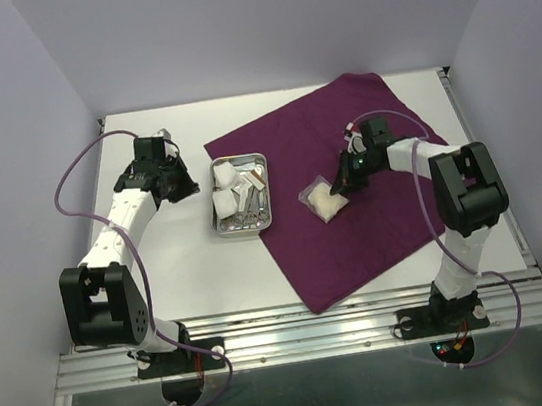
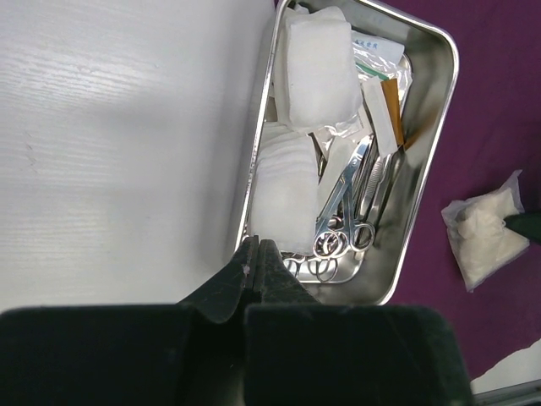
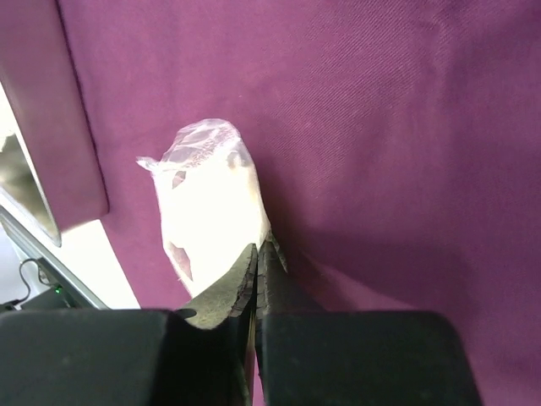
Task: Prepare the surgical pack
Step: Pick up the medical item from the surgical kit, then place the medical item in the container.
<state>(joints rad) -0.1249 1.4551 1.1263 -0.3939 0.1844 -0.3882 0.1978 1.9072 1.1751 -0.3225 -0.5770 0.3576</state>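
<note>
Cloth: large dark-purple cloth (image 3: 389,127) lies spread flat and angled on the white counter (image 2: 118,127). It's the wrap base, so the pack items get gathered on it.
Tray: small shiny rectangular steel tray (image 2: 428,161) sits at the cloth's left edge, right side on cloth, left side on bare counter. Prob. set there so both arms can reach it.
Tray contents: white gauze squares (image 2: 317,72) along the left side. Silver scissors and forceps (image 2: 347,211) lie lengthwise beside them, ring handles toward the near end. Flat packets at the far end, too jumbled to count.
Packet: clear plastic packet w/ white filling (image 3: 211,203) lies on the cloth, right of the tray and apart from it, i.e. not yet in the tray.
R arm: right gripper (image 3: 258,258) is low over the cloth, fingers pressed together on the packet's right edge. Looks like it's pinching the thin plastic lip, not the bulk. An edge grip should lift it w/o crushing the filling.
L arm: left gripper (image 2: 256,258) is pressed together w/ nothing in it, by the middle of the tray's left side over the counter. Can't tell if it touches the rim. Prob. placed to steady the tray or wait clear of the R arm.
Step (judged): packet pickup, early-to-mid task.
Risk: thin lip may slip on lift.
</note>
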